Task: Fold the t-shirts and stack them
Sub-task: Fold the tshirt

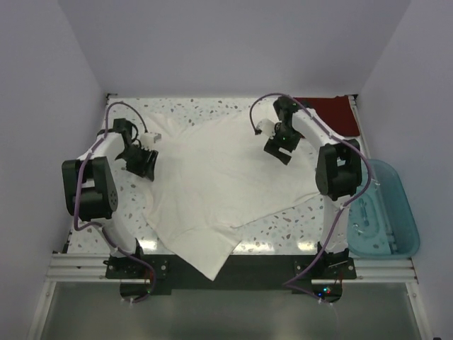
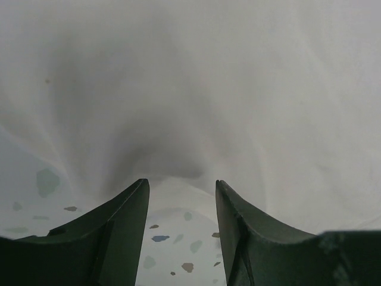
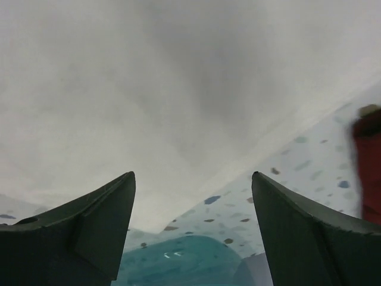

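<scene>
Tabletop [image 1: 283,225], speckled, under white t-shirt [image 1: 212,177]; walls [image 1: 212,42] seemingly pale.

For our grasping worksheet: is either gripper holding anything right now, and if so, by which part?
Nothing is held. The left gripper and the right gripper both stand open at the white t-shirt, with no cloth pinched between their fingers.

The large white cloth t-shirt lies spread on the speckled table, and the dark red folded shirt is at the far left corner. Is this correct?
Not quite. The dark red folded shirt is at the far right corner of the speckled table, as the top external view shows. The large white cloth t-shirt does lie spread on it.
</scene>
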